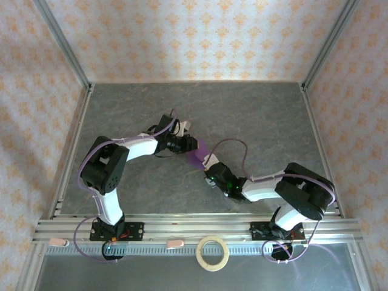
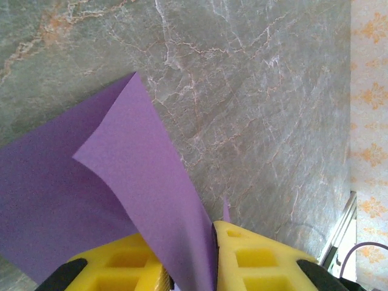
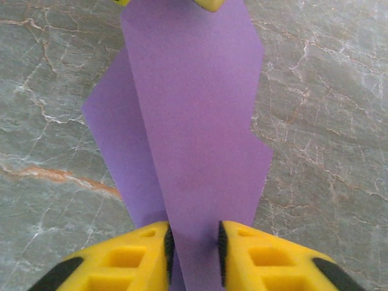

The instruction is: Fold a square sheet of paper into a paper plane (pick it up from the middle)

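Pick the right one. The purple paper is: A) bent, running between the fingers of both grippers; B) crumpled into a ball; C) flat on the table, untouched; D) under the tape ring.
A: each wrist view shows the purple paper passing between that gripper's yellow fingers, left gripper and right gripper alike.

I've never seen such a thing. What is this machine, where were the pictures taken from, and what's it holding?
Two robot arms are bolted at the near edge of a grey table. One picture looks down from above; the others come from a camera on each wrist, its yellow fingers in view. The left hand pinches a partly folded purple paper. The paper also passes between the fingers of the right hand; whether they grip it is unclear. A tape ring lies near the bases.
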